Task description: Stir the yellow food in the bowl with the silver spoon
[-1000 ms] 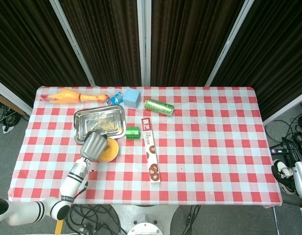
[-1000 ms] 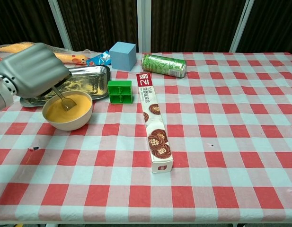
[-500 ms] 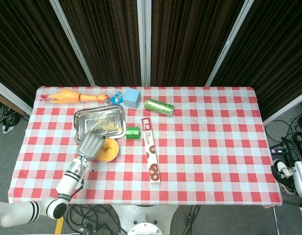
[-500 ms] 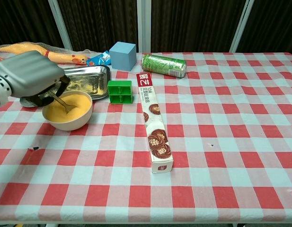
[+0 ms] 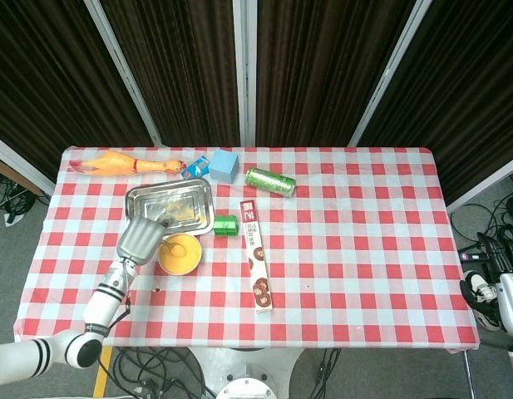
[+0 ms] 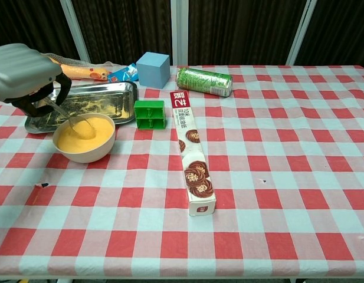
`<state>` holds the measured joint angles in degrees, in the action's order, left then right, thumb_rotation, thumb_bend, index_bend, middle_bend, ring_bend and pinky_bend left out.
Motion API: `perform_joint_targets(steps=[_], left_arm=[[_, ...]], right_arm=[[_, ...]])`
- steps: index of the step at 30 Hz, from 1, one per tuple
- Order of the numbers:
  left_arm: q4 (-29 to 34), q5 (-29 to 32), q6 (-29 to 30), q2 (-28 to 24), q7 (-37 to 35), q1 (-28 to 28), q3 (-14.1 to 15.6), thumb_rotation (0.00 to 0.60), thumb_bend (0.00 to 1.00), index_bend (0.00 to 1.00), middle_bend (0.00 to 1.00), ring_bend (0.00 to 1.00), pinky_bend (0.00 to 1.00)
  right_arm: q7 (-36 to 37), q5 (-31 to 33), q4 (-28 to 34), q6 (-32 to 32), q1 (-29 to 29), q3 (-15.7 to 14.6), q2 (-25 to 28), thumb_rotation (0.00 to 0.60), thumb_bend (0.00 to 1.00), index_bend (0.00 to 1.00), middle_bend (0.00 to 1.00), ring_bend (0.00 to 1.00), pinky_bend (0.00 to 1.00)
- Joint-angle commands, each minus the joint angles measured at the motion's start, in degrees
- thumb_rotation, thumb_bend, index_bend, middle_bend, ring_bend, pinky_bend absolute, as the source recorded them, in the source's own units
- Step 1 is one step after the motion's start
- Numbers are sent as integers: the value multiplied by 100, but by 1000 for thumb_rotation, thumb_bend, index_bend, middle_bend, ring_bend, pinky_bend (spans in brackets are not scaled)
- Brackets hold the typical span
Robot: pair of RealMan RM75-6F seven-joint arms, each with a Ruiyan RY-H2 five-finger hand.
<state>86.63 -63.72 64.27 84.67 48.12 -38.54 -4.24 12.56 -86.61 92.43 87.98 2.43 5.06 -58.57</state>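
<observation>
A beige bowl of yellow food stands on the checked cloth, near the left front. My left hand hovers over the bowl's left rim and grips the silver spoon. The spoon's handle slants down to the right and its tip sits in the yellow food. Only a bit of my right hand pokes in at the lower right of the head view.
A steel tray lies just behind the bowl, with a green block to its right. A long cookie box, a green can, a blue cube, a blue packet and a rubber chicken lie around.
My left hand has risen slightly, still over the bowl's left rim. The spoon has tilted with it, its tip staying in the food.
</observation>
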Motion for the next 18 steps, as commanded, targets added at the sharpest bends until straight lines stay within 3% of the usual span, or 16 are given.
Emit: perform_joint_targets(steps=[1, 8, 18], left_arm=[[-265, -264, 252, 129, 586, -75, 105, 600, 448, 682, 924, 903, 951], [-817, -621, 523, 525, 1409, -87, 315, 600, 449, 682, 924, 902, 951], [-989, -848, 503, 751, 1583, -2, 461, 600, 450, 692, 924, 903, 951]], right_arm=[[-3, 3, -5, -2, -2, -2, 2, 600, 292, 0, 115, 0, 0], [-8, 20, 0, 3, -22, -12, 13, 600, 293, 0, 115, 0, 0], [-15, -4, 11, 5, -22, -20, 6, 600, 292, 0, 116, 0, 0]])
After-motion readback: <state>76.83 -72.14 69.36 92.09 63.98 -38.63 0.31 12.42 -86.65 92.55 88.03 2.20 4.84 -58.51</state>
